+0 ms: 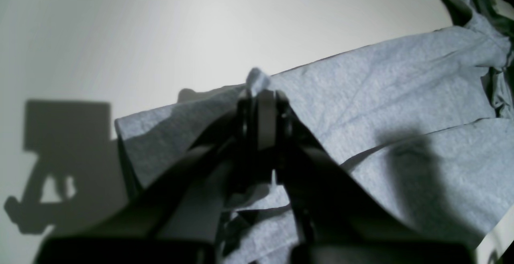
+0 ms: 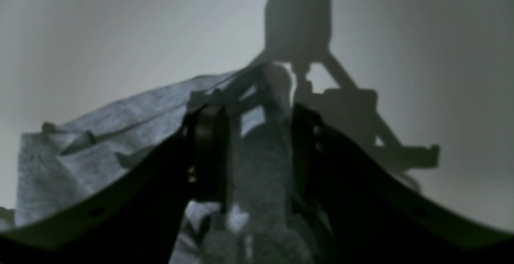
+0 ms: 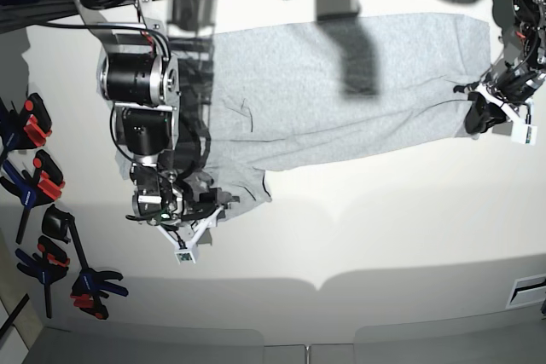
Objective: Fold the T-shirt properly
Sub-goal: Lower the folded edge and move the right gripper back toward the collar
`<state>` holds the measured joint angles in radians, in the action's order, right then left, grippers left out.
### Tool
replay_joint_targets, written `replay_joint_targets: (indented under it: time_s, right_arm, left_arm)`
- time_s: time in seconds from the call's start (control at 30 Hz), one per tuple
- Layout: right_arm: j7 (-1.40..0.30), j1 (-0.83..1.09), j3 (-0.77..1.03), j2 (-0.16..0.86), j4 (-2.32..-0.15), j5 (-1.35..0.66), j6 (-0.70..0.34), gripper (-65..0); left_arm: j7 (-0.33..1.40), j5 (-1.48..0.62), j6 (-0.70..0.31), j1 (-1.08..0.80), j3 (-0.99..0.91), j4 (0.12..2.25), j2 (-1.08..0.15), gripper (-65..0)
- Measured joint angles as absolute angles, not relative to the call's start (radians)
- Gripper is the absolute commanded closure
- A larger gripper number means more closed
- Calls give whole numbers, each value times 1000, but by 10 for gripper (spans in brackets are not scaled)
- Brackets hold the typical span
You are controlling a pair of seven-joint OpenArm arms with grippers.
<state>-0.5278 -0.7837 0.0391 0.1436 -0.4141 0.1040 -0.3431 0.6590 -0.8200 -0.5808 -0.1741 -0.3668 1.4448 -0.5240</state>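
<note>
Lying spread across the white table (image 3: 384, 219), the T-shirt (image 3: 341, 91) is being gripped at both ends — the left gripper (image 1: 261, 95) is pinching a fold of its edge, the right gripper (image 2: 257, 135) is straddling bunched cloth, jaws parted.

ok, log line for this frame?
left pincer: shut on T-shirt | right pincer: open around T-shirt fold | T-shirt: spread on table, unfolded

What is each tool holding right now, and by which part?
The left tool is shut on an edge fold of the T-shirt. The right tool has T-shirt cloth between its jaws, but a firm grip cannot be told.
</note>
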Motion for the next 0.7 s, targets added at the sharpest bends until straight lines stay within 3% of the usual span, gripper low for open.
replay_joint_targets:
  time_s: [0.23,0.3,0.4,0.43,0.7]
  right_arm:
    - [-491,-745,39,150,-420,104,-340,-228]
    - [-483,-739,39,149,-421,103,-328,-173]
    - [-480,-740,39,147,-422,100,-314,-21]
    - [-485,-742,39,147,-422,100,-314,0]
    - [-591,-785,39,133,-467,109,-355,0]
  left_arm:
    - [659,-823,-581,-174,-367,1445,-524,0]
    - [659,-823,-581,-174,-367,1445,-524,0]
    - [659,-823,-581,-174,-367,1445,-524,0]
    - [659,-823,-581,-174,-367,1445,-524,0]
    - [652,-823,-581,-174,-367,1445,-524,0]
